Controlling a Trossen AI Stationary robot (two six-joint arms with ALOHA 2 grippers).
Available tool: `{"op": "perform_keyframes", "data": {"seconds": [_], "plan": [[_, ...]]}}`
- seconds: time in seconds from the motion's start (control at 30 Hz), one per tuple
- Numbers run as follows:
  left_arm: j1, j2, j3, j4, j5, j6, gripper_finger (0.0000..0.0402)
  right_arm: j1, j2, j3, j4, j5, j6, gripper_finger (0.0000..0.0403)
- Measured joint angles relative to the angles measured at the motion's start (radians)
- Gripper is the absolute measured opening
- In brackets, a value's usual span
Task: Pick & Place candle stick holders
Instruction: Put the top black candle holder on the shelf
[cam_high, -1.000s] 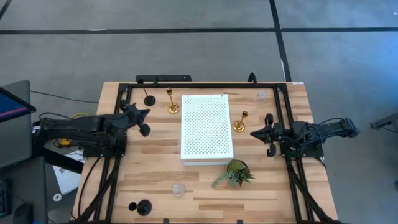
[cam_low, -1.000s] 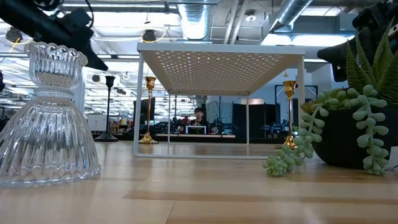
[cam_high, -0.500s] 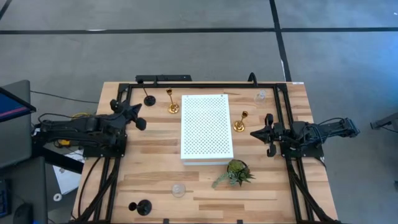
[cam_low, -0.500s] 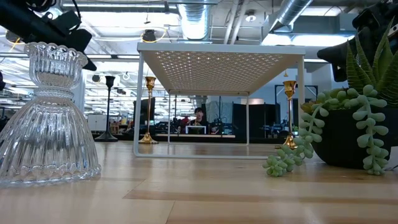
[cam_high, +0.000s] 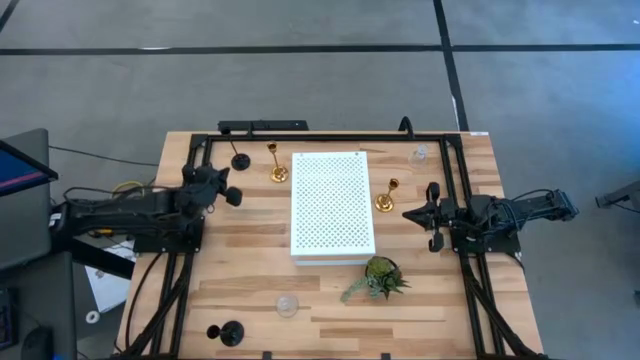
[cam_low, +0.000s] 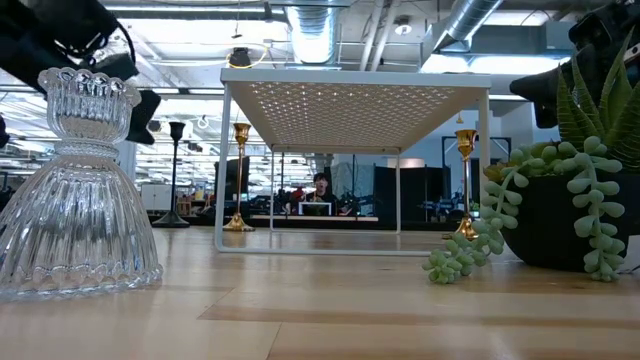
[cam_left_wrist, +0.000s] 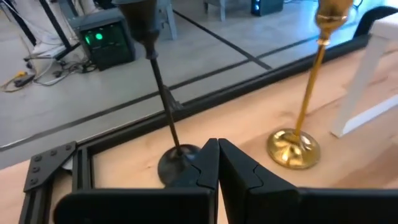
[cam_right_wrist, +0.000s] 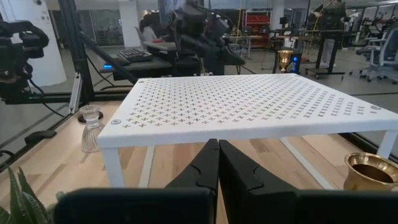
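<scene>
the left gripper (cam_high: 228, 192), left of centre in the high view, has its fingers pressed together on nothing, just short of a black candle holder (cam_high: 239, 158) and a gold candle holder (cam_high: 277, 168) at the upper left. the right gripper (cam_high: 412, 214), fingers together, waits beside another gold holder (cam_high: 386, 198).

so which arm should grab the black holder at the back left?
Left, probably. The left gripper sits near that black holder, fingers shut, and its wrist camera faces the stem. The right gripper waits beyond the white board.
</scene>
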Motion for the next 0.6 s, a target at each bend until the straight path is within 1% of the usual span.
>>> {"op": "perform_keyframes", "data": {"seconds": [0.13,0.23,0.3,0.43,0.6], "plan": [[0.086,0.000,-0.041,0.113,0.068,0.098,0.0005,0.000,0.000,0.000,0.000,0.000,0.000,0.0001],[0.166,0.000,-0.067,0.225,0.161,0.183,0.0005,0.000,0.000,0.000,0.001,0.005,-0.002,0.0001],[0.225,0.000,-0.076,0.268,0.221,0.220,0.0005,0.000,0.000,-0.001,0.002,0.017,-0.003,0.0001],[0.336,0.002,-0.077,0.270,0.283,0.232,0.0005,0.000,0.000,-0.001,0.003,0.024,-0.002,0.0001],[0.424,0.015,-0.077,0.271,0.315,0.233,0.0006,0.000,0.000,-0.001,0.003,0.024,-0.002,0.0001]]}}
